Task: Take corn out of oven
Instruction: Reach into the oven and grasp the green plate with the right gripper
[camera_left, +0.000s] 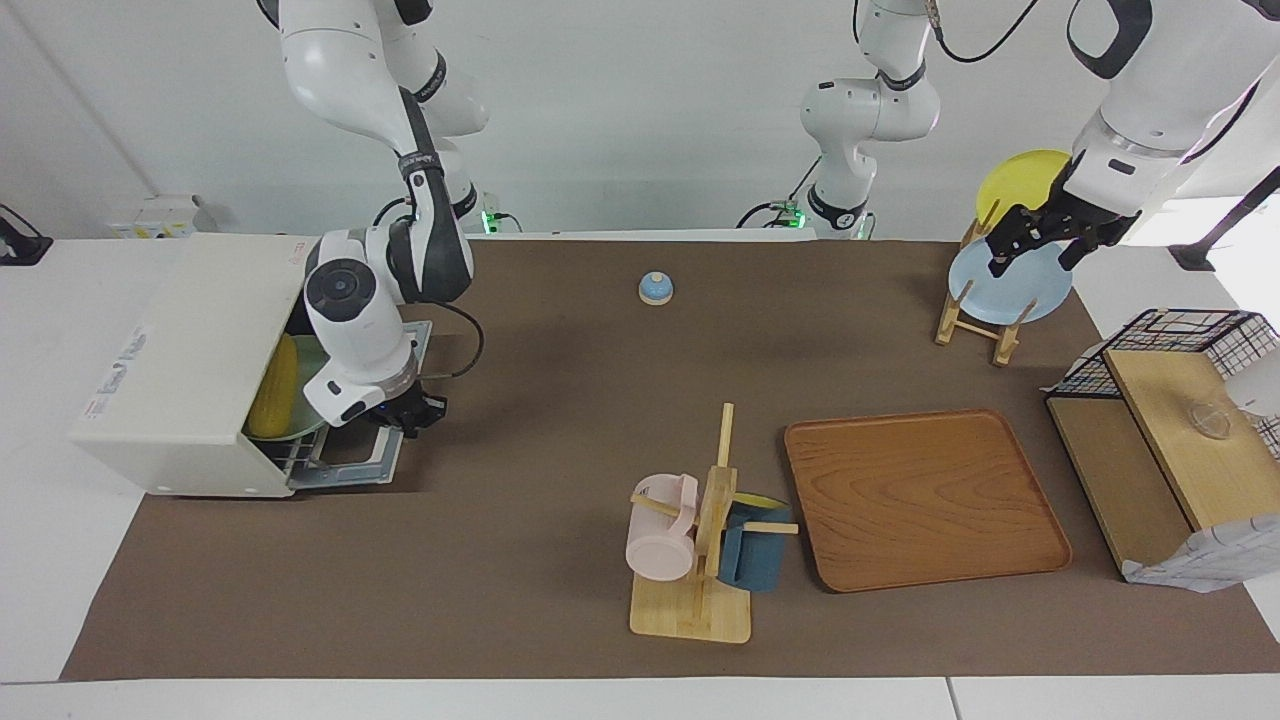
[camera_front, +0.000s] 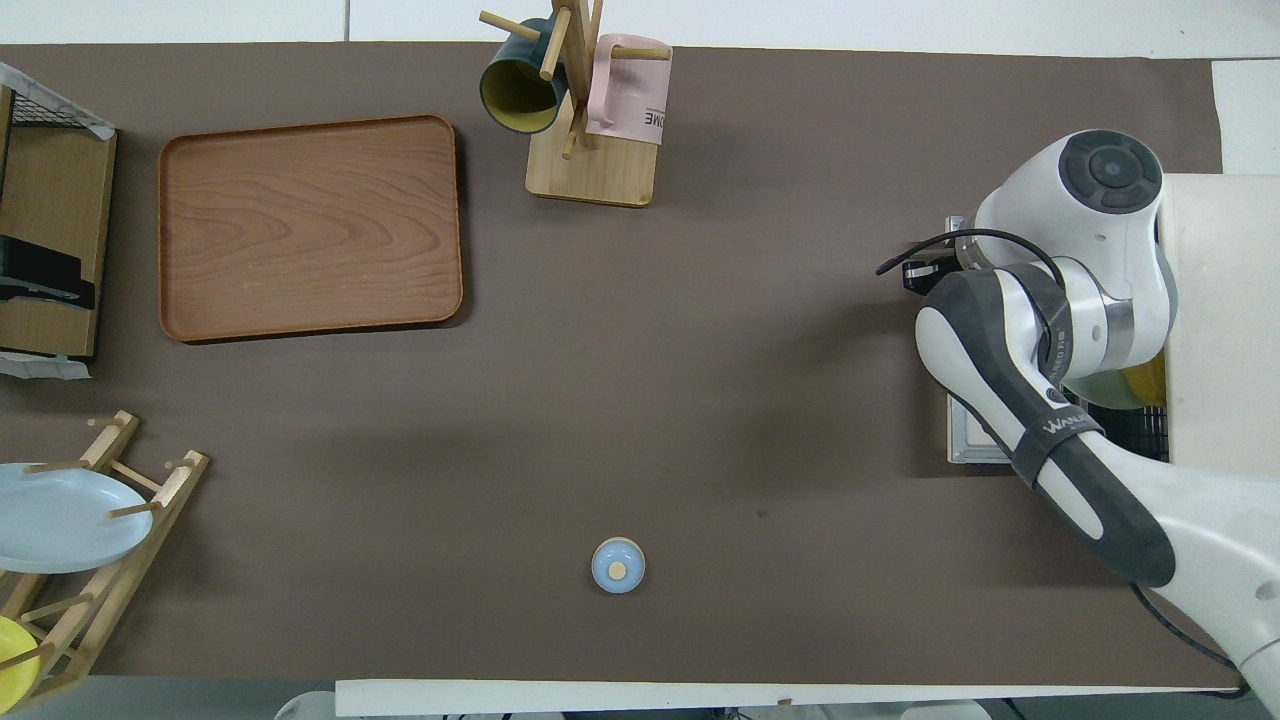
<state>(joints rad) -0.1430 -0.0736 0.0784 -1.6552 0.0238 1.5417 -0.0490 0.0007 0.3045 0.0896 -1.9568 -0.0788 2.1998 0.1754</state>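
The cream-white oven (camera_left: 190, 360) stands at the right arm's end of the table, and its door (camera_left: 355, 462) lies open and flat. The yellow corn (camera_left: 272, 390) lies on a green plate (camera_left: 305, 395) on the rack just inside the opening. A sliver of corn (camera_front: 1150, 380) shows beside the oven (camera_front: 1220, 320) in the overhead view. My right gripper (camera_left: 402, 416) is low over the open door, beside the plate, apart from the corn. My left gripper (camera_left: 1040, 245) is open and empty, and waits raised over the plate rack.
A wooden tray (camera_left: 925, 495) lies toward the left arm's end of the table. A mug tree (camera_left: 705, 540) with a pink and a blue mug stands beside it. A small blue bell (camera_left: 655, 288) sits near the robots. A plate rack (camera_left: 975, 325) holds a light-blue and a yellow plate. A wire shelf (camera_left: 1170, 440) is at the left arm's end.
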